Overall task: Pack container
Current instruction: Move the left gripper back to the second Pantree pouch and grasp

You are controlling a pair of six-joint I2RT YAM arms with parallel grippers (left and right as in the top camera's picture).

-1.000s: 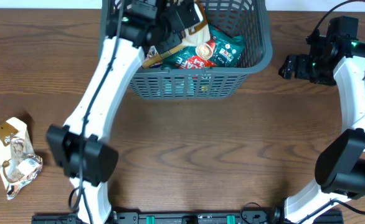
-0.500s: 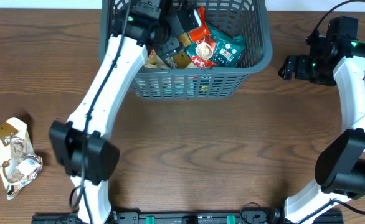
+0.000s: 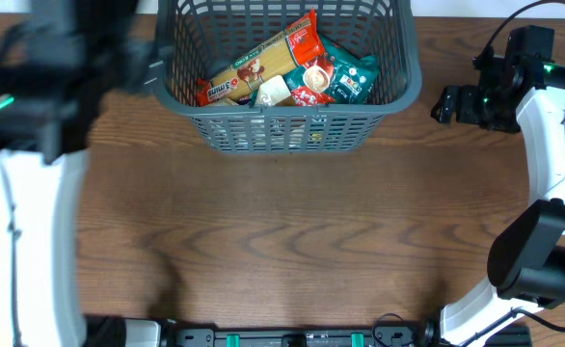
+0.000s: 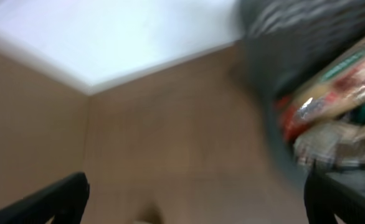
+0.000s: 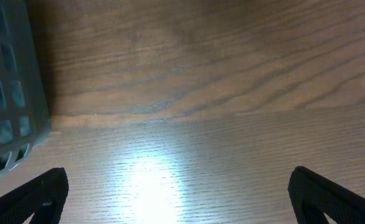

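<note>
The container (image 3: 287, 125), a dark grey lattice basket, stands at the table's far middle. Inside lie a long orange-red packet (image 3: 258, 63), a green packet (image 3: 352, 72) and a red-and-white packet (image 3: 307, 89). My left arm (image 3: 56, 87) is a motion-blurred shape left of the basket. In the left wrist view the left gripper (image 4: 195, 205) is open over bare wood, with the container (image 4: 276, 68) and its packets at the right. My right gripper (image 3: 449, 104) hangs open to the right of the basket. Nothing is between its fingers, and the container's corner (image 5: 8, 93) shows at the left.
The brown wooden table (image 3: 292, 241) runs to a white strip at its far edge (image 4: 126, 37). My left arm covers the table's left side in the overhead view. Lamp glare (image 5: 154, 180) lies on the wood under the right gripper.
My left gripper has opened and let go of the long orange-red packet, which now lies in the basket. The left arm has swung out to the left. The right arm has not moved.
</note>
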